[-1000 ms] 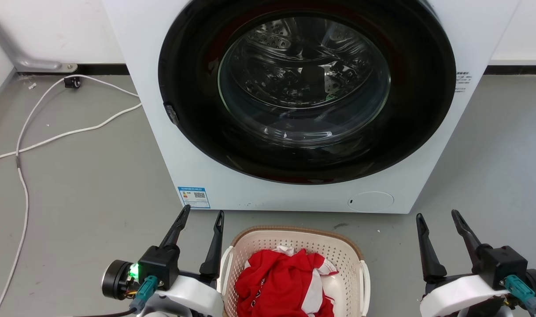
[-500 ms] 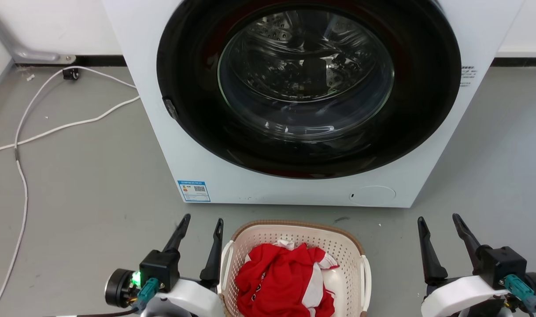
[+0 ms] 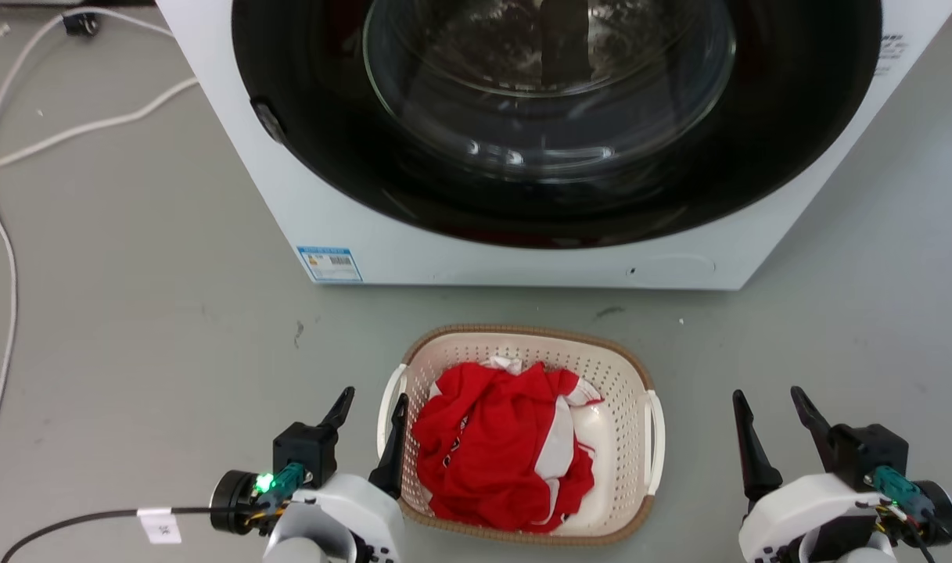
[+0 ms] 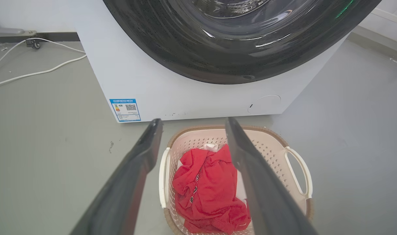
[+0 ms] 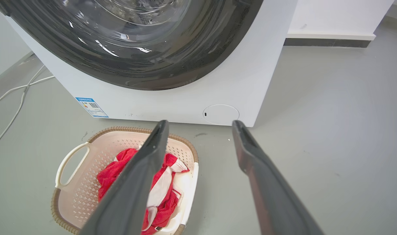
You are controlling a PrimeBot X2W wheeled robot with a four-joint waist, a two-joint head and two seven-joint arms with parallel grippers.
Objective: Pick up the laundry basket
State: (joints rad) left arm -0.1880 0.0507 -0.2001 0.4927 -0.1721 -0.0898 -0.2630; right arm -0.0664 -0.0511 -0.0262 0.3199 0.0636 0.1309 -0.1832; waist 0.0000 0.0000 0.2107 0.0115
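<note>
Left gripper (image 3: 374, 396): fingers spread apart, nothing held, just beside the laundry basket (image 3: 616, 367) at its white left handle (image 3: 382, 410); touching or not, hard to tell. Right gripper (image 3: 766, 393): open as well, empty, well off to the basket's right, grey floor (image 3: 170, 352) between. From the head view: both grippers at once, basket on the floor between them, in front of the big white washing machine (image 3: 522, 266), white cable (image 3: 92, 123) away to the left. From the left wrist view: whole loop of the right handle (image 4: 299, 173). From the right wrist view: round cover (image 5: 220, 114) low on the machine. Basket itself: cream, round corners, little holes all over the walls, brown woven-look rim, red and white clothes (image 3: 483, 453) heaped inside.
</note>
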